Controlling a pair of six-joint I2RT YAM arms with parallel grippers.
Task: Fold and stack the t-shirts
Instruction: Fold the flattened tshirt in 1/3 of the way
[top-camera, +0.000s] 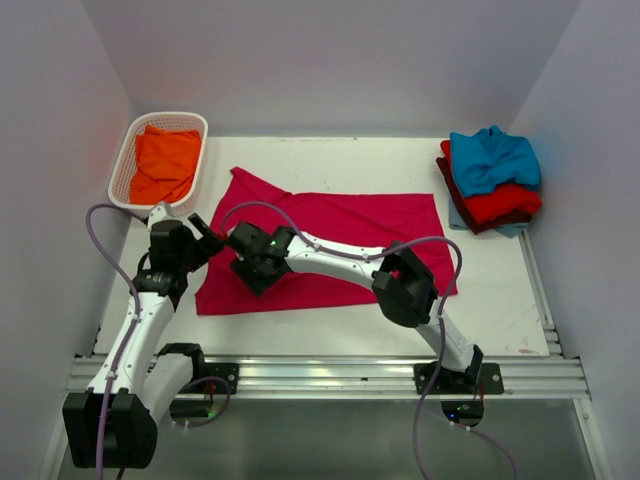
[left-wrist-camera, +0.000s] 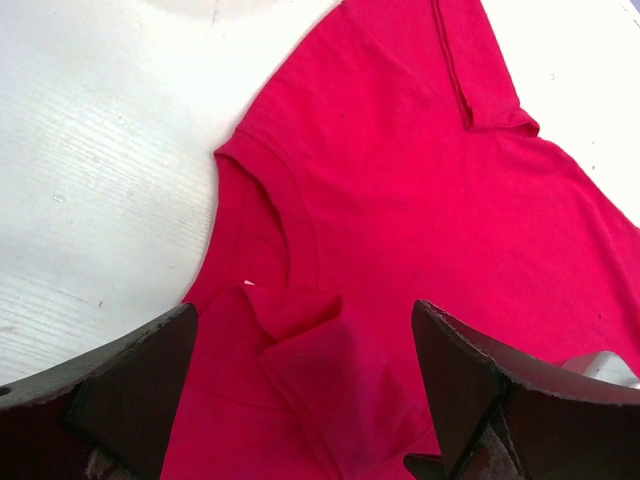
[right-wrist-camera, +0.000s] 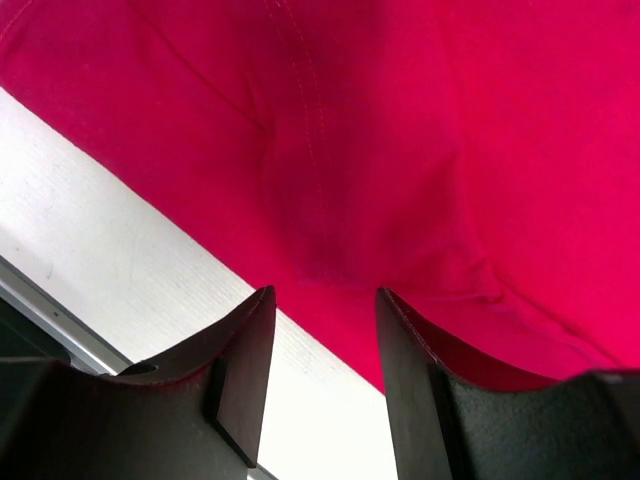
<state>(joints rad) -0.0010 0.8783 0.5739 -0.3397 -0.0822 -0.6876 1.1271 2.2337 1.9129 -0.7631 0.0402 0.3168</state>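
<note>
Crimson-pink t-shirt (top-camera: 340, 225) lies spread across mid-table, its collar (left-wrist-camera: 290, 230) toward 9 o'clock, with a strip of white table (top-camera: 490, 290) between its near edge and the rail at 6. My left pincer (left-wrist-camera: 303, 310) stands wide apart over the collar end and holds nothing; a small folded flap of cloth lies under the gap. My right pincer (right-wrist-camera: 320, 300) is about half open at the shirt's near edge, with bare tabletop showing between the jaws and no cloth pinched. A white basket (top-camera: 120, 170) holding an orange t-shirt (top-camera: 165, 165) sits at 10 o'clock, near my left pincer. At 2 o'clock is a stack: teal-blue t-shirt (top-camera: 492, 158) on red t-shirt (top-camera: 505, 203) on maroon t-shirt (top-camera: 447, 185). Bare tabletop shows at 12 and 4 o'clock.
</note>
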